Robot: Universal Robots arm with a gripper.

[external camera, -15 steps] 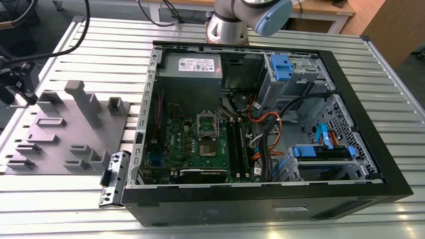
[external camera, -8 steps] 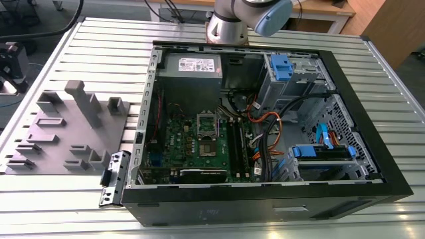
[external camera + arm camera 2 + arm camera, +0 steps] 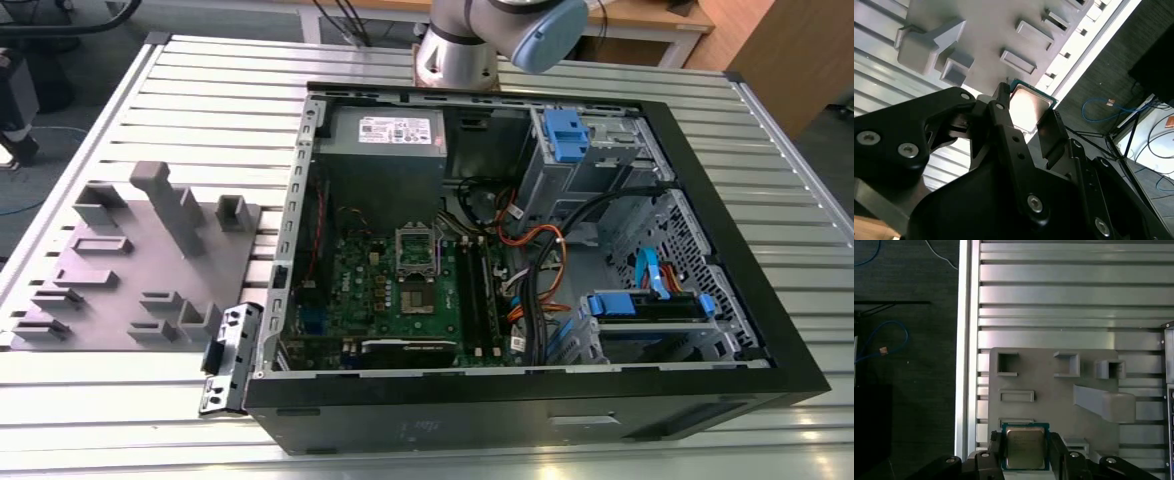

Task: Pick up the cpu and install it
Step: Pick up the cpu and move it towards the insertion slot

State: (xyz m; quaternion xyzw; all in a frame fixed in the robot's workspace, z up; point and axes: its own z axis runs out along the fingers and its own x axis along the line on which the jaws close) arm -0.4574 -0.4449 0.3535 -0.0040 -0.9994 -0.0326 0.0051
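First wrist view: the cpu (image 3: 1025, 449) sits between the two black fingers (image 3: 1056, 452) of the gripper (image 3: 1025, 440), metal top facing the camera, green edge visible around it. The fingers press on two opposite edges of the cpu, so the gripper is clenched on the chip and carries it.

In the second wrist view, the cpu (image 3: 1028, 104) shows its silvery top, tilted, between the same fingers (image 3: 1003, 107) of the gripper (image 3: 1026, 114).

Below the held cpu, and apart from it, lies the grey fixture plate (image 3: 1054, 390). It carries raised rectangular pockets and one tall upright post. The second wrist view shows the same fixture plate (image 3: 989, 30).

The plate rests on a slatted aluminium table (image 3: 1069, 290), near the table edge. Beyond that edge is a dark floor (image 3: 914, 390) with a looped blue cable (image 3: 889, 337).

In the exterior view, the fixture plate (image 3: 120, 260) is on the table (image 3: 200, 100) at the exterior view's left. Just beside it, toward the exterior view's right, stands an open computer case (image 3: 747, 300). Inside, the motherboard (image 3: 367, 290) lies flat with its metal-framed socket (image 3: 419, 255) open. The arm (image 3: 461, 50) rises from the far side of the case.
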